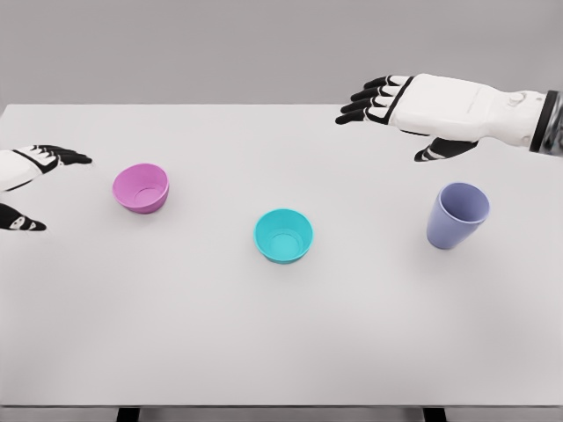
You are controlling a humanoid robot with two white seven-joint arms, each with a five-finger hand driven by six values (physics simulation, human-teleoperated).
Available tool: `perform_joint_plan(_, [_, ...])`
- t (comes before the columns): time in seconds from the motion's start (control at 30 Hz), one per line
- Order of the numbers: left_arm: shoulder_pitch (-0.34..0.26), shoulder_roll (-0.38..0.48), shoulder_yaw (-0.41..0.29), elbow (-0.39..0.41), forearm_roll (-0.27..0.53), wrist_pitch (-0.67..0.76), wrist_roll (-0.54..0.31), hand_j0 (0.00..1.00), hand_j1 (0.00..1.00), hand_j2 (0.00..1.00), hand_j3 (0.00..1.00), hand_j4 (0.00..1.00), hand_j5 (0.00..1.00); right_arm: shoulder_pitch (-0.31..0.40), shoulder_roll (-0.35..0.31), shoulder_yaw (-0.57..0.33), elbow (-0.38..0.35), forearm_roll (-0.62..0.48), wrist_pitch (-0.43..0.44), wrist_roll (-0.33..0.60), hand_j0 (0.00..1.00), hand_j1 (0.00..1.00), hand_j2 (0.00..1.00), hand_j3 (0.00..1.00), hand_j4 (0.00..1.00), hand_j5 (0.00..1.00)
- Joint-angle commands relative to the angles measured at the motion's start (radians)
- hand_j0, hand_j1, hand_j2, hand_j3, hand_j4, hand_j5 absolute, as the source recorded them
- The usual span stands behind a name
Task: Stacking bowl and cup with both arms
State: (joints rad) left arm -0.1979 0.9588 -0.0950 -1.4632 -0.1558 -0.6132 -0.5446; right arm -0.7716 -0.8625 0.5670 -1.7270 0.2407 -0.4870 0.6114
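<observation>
**Both hands open, nothing grasped**

Table (176, 352) carries three items, all upright and well apart. Pink bowl (141, 187) sits toward the left edge. Teal bowl (283, 235) is near the table's middle. Lilac cup (456, 215) stands toward the right edge. Left hand (31, 180) pokes in at the left edge, near the pink bowl, fingers spread, holding nothing. Right hand (405, 110) hovers toward the far right corner, beyond the cup, fingers extended, also holding nothing.

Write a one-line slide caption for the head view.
Both open hands, left hand and right hand, hover over a white table holding a pink bowl, teal bowl and lavender cup.
</observation>
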Motion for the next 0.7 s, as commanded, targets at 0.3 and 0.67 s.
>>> perform_joint_plan(0.3, [-0.017, -0.022, 0.021, -0.068, -0.103, 0.002, 0.0, 1.0, 1.0, 1.0, 1.0, 1.0, 1.0, 0.0, -0.021, -0.001, -0.026, -0.005, -0.013, -0.001, 1.0, 1.0, 1.0, 1.0, 1.0, 1.0])
perform_joint_plan(0.67, [-0.227, -0.057, -0.183, -0.092, -0.159, 0.002, -0.066, 1.0, 1.0, 1.0, 1.0, 1.0, 1.0, -0.012, -0.319, 0.028, -0.026, -0.308, -0.088, -0.001, 1.0, 1.0, 1.0, 1.0, 1.0, 1.0])
